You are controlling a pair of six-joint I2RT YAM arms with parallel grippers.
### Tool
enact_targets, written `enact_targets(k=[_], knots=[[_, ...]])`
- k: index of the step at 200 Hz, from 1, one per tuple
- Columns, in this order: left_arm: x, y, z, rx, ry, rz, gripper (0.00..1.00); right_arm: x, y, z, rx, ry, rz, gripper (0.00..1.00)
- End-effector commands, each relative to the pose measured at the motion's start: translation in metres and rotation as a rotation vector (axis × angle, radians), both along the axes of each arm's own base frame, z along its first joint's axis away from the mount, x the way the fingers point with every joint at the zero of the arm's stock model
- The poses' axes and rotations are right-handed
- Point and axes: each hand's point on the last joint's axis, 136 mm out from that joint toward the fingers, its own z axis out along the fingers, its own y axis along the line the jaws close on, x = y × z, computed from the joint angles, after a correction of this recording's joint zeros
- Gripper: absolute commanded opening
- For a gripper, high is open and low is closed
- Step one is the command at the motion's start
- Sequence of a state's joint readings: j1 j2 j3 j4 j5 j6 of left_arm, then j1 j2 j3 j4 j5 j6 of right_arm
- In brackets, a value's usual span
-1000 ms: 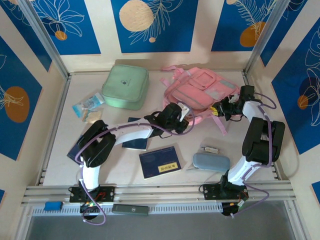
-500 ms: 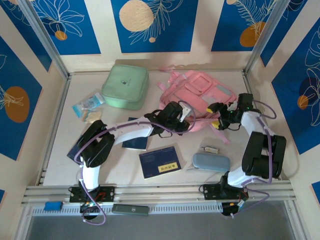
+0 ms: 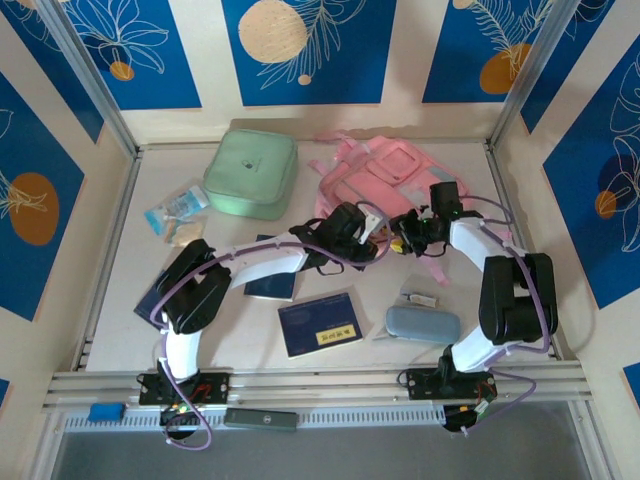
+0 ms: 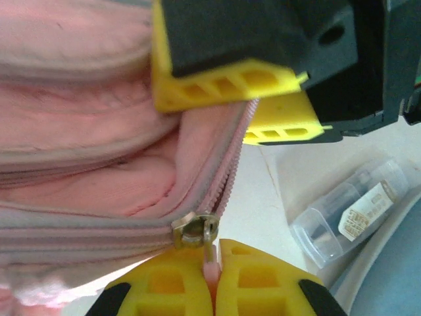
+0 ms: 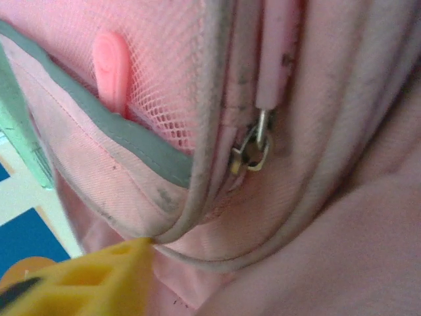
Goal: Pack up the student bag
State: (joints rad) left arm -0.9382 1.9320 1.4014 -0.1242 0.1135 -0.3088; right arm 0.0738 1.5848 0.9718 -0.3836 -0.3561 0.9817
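The student bag [image 3: 385, 180] lies flat at the far right of the table [image 3: 230, 335], and packing looks barely begun. The left gripper [image 4: 212, 276] is pinched tight on the pink zip pull [image 4: 209, 268], while the right gripper [image 4: 250, 108] is narrowed onto the bag's zip edge just beyond the slider [image 4: 195, 232]. The teeth are joined on one side of the slider and parted on the other, so the pocket appears only partly unzipped. Everything else lies outside the bag: a mint green zip case [image 3: 250, 172], snack packets [image 3: 178, 215], blue booklets [image 3: 320, 323], a blue-grey case [image 3: 422, 323] and a clear tube [image 4: 348, 210]. Room is tight, since the bag sits near the back wall and right rail [image 3: 497, 170], just beside the mint case, with both wrists crowding its near edge. The bare table is mostly near-left.
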Motion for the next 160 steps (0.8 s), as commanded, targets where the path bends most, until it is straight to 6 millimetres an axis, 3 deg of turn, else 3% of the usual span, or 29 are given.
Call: enact_targets(k=[1, 22, 57, 81, 97, 133, 144, 160], knots=[[-0.02, -0.007, 0.035, -0.074, -0.019, -0.053, 0.0, 0.021, 0.006, 0.027, -0.045, -0.146, 0.1, 0.14], [-0.028, 0.011, 0.029, -0.04, 0.003, -0.023, 0.0, 0.012, -0.025, 0.022, -0.146, -0.134, 0.113, 0.0], [-0.035, 0.037, 0.01, 0.04, 0.022, 0.017, 0.0, 0.015, -0.093, 0.024, -0.249, -0.152, 0.055, 0.0], [-0.029, 0.05, -0.009, 0.117, 0.028, 0.062, 0.0, 0.03, -0.119, 0.028, -0.271, -0.163, 0.031, 0.0], [-0.024, 0.048, -0.009, 0.122, 0.021, 0.07, 0.0, 0.035, -0.132, 0.029, -0.321, -0.16, 0.002, 0.0], [-0.013, 0.015, 0.017, -0.008, 0.018, 0.057, 0.0, 0.033, -0.102, 0.038, -0.185, -0.198, 0.036, 0.36], [-0.011, 0.007, 0.024, -0.048, 0.022, 0.057, 0.0, 0.021, -0.097, 0.041, -0.191, -0.203, 0.029, 0.53], [-0.01, 0.002, 0.028, -0.056, 0.014, 0.043, 0.0, -0.004, -0.098, 0.048, -0.205, -0.195, -0.005, 0.67]])
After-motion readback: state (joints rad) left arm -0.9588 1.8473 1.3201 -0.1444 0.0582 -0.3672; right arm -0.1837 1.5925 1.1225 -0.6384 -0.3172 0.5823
